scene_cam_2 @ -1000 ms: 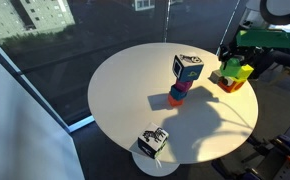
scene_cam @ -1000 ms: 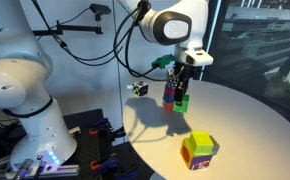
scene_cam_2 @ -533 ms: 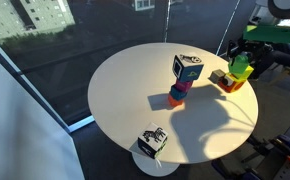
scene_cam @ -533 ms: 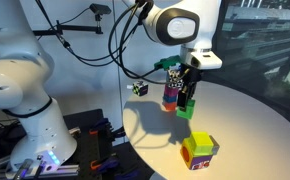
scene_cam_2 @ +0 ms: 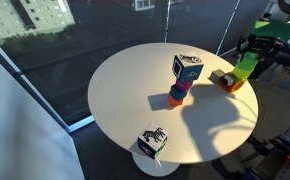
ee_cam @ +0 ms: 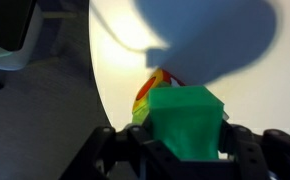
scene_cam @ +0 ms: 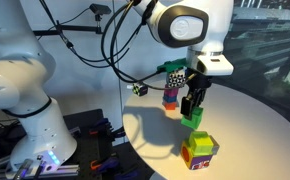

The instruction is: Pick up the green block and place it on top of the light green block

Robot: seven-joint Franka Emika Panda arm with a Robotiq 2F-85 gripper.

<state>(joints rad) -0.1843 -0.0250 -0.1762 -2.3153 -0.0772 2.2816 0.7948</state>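
**Green cube clamped in my claw, held off the table**

Green fills the lower middle of my wrist view: the green block (ee_cam: 185, 122) sits squarely between my dark fingers (ee_cam: 113, 152), one pressing each side. My gripper (ee_cam: 185, 150) is closed on it and holds it firmly.

In both exterior views I carry the cube in the air, clear of the round white table (scene_cam: 255, 128). The green block (scene_cam: 193, 118) hangs from my gripper (scene_cam: 192, 112), higher than the light green block (scene_cam: 199, 150) and not touching it. The light green block rests on a larger multicoloured cube near the table's edge, its yellow-green face up.

From the wrist, the light green block (ee_cam: 152, 92) peeks out just past the held cube, showing a yellow-green top, with an orange side of the cube beneath it.

Behind my claw in an exterior view stands the stack with a checkered top (scene_cam: 173, 84), magenta, blue and orange below. A black-and-white patterned cube (scene_cam: 138, 89) sits at the table's rim, well apart from both.

Seen from across the table, the green block (scene_cam_2: 246, 67) is above the light green block (scene_cam_2: 226, 81), near the far edge.
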